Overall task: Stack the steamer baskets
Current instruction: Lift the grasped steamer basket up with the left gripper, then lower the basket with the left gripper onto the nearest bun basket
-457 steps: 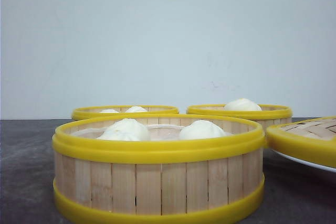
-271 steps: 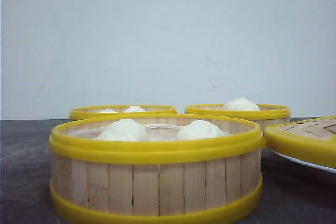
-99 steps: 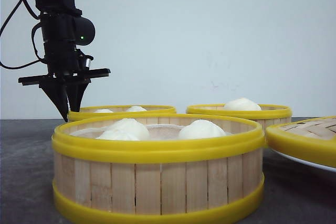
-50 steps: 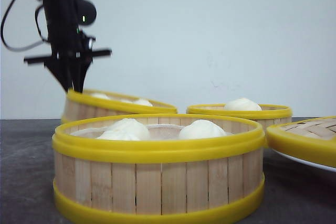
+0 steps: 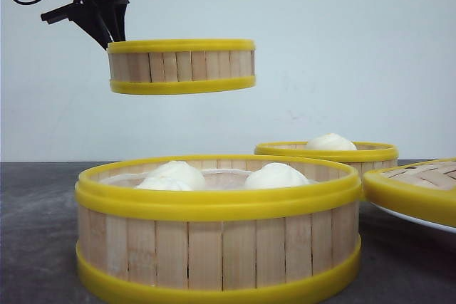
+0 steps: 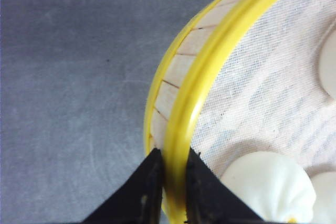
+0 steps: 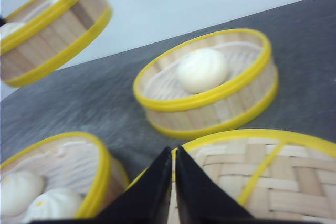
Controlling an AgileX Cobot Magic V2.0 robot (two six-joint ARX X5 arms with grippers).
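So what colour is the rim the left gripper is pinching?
Yellow, on the lifted steamer basket; left wrist view shows it best.

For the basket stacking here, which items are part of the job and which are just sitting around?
Part of the job:
- lifted basket, rim pinched by the left pincer
- near basket
- far basket

Just sitting around:
- woven lid, on a white plate
- buns in the baskets

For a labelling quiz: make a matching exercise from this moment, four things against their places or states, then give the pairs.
Things:
1. lifted basket
2. near basket
3. far basket
4. woven lid

States:
A. on the table, one bun showing
B. off to the right, partly out of the front view
C. in the air, rim pinched by the left gripper
D. closest to the front camera, on the table

Pairs: 1-C, 2-D, 3-A, 4-B
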